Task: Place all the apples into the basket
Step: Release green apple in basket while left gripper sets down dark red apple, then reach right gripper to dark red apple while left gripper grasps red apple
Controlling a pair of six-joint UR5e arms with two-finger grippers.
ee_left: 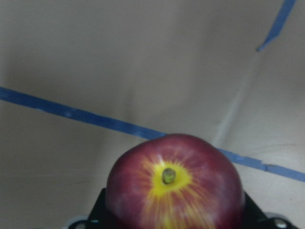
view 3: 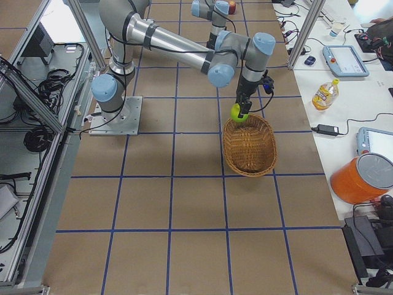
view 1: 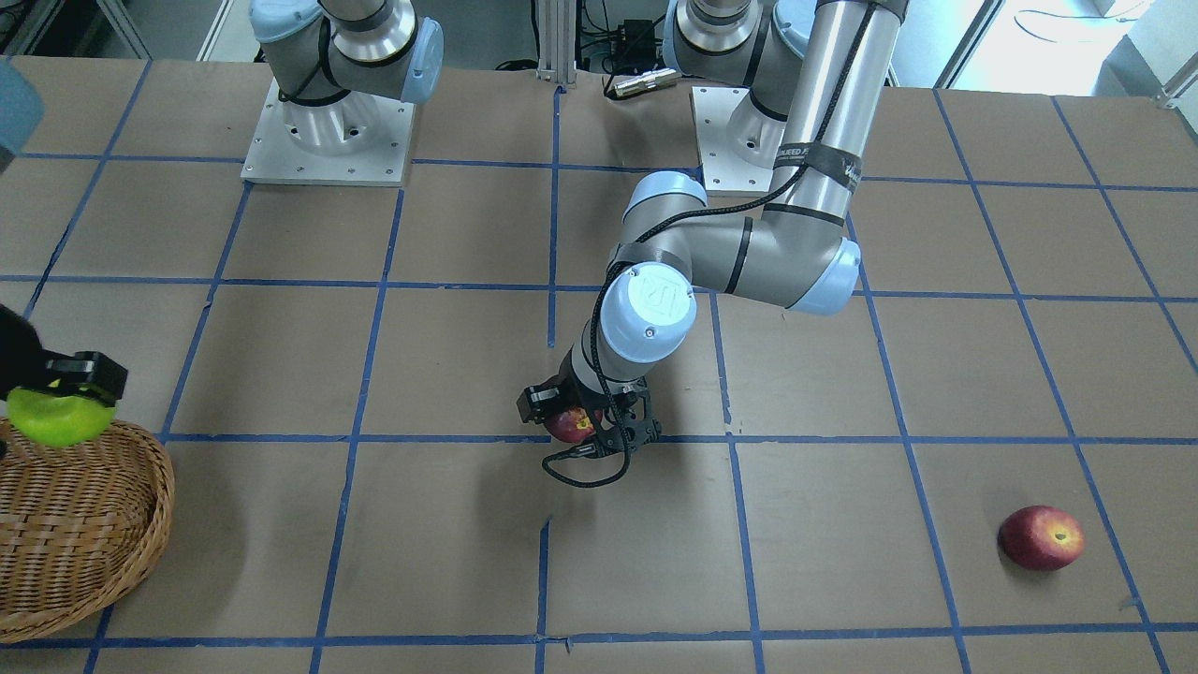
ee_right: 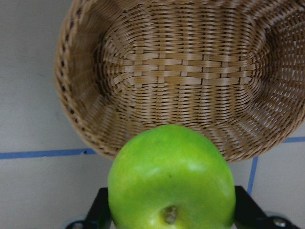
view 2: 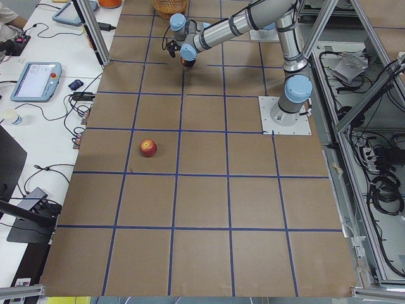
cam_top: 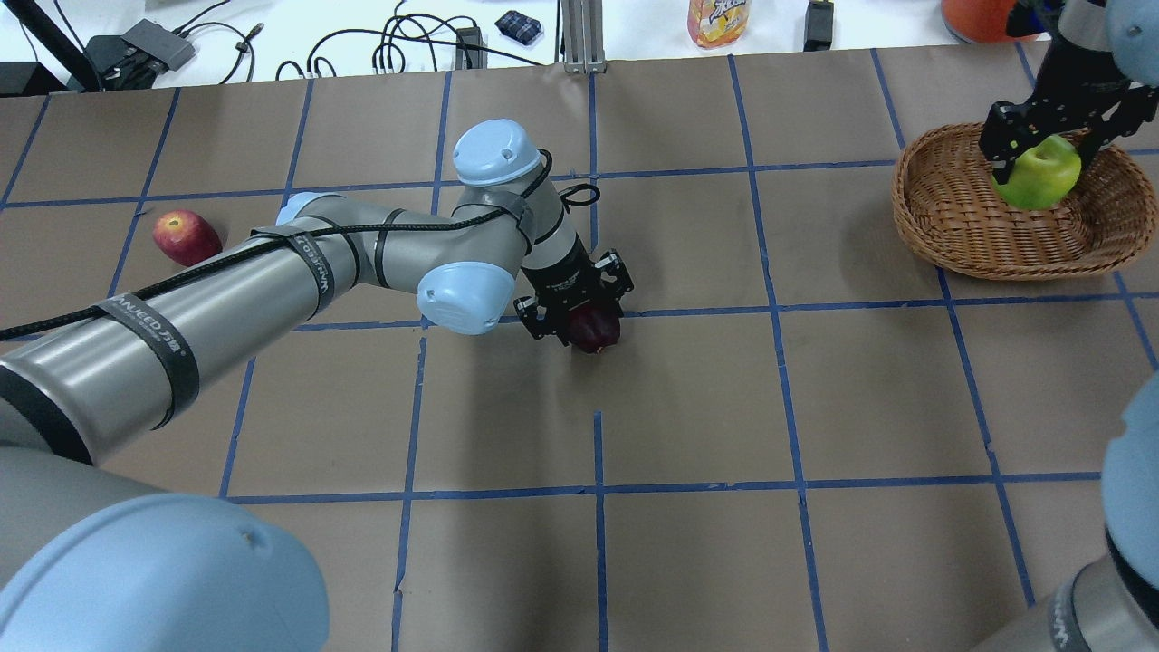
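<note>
R fingers [cam_top: 1003, 145] clamped the green apple [cam_top: 1038, 172] just over the basket [cam_top: 942, 244] rim, overhead frame's upper right; L fingers [cam_top: 546, 321] gripped the red apple [cam_top: 595, 330] mid worktop [cam_top: 815, 407], basket well off frame-right.

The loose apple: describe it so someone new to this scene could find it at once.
Start at the brown table with its blue tape grid and go to the end far from the basket. A red apple lies there alone on the paper. Unlike the green apple and the other red apple, it is not gripped.
</note>
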